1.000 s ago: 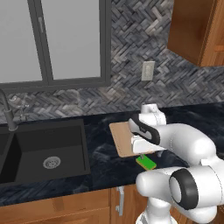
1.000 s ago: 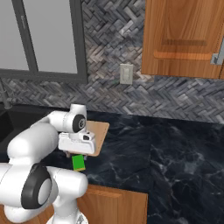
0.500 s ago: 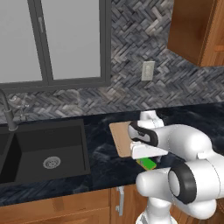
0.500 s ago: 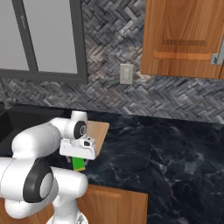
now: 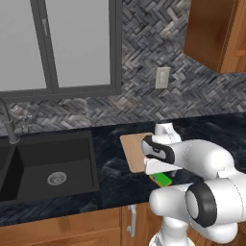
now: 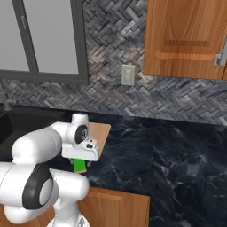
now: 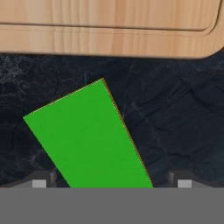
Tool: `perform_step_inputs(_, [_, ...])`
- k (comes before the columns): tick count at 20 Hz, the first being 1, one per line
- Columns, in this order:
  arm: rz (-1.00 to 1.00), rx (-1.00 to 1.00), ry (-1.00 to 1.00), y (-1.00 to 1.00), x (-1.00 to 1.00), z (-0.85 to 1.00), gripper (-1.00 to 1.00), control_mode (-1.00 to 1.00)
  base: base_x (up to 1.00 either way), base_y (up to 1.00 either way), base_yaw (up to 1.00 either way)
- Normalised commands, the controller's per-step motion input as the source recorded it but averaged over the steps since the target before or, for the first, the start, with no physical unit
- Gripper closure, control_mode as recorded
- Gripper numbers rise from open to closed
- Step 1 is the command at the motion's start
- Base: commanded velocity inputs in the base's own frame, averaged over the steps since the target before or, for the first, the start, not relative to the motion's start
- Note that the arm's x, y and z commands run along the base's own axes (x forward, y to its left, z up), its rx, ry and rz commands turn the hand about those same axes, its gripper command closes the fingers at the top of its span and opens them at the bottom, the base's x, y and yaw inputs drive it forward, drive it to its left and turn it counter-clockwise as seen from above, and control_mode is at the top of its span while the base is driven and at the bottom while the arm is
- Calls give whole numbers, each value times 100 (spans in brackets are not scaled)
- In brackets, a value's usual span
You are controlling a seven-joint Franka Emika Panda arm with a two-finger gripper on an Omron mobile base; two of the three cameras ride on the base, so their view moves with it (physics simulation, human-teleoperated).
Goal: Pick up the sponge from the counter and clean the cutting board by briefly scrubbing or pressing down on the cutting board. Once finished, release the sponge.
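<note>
Sponge (image 7: pixel 89 138) lies flat on the black table (image 7: pixel 175 113) just beside the board (image 7: pixel 109 26), and the spread pincer (image 7: pixel 109 183) has dropped lower over it in the last second, so the grab looks close.

Bright green sponge (image 7: pixel 87 138) – thin yellow edge – on black grey-veined counter (image 7: pixel 175 109); tan wood-grained cutting board (image 7: pixel 109 26).
</note>
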Motion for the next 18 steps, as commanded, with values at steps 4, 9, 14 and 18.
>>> perform_step_inputs(4, [17, 3, -32, -1, 0, -1, -100, -100, 0, 0, 0])
perform_step_inputs(9, [12, 0, -19, 0, 0, -17, -100, -100, 0, 0, 0])
perform_step_inputs(14, [6, 0, -5, 7, 0, -21, -100, -100, 0, 0, 0])
perform_step_inputs(18, [4, -1, 0, 17, 0, -22, -100, -100, 0, 0, 0])
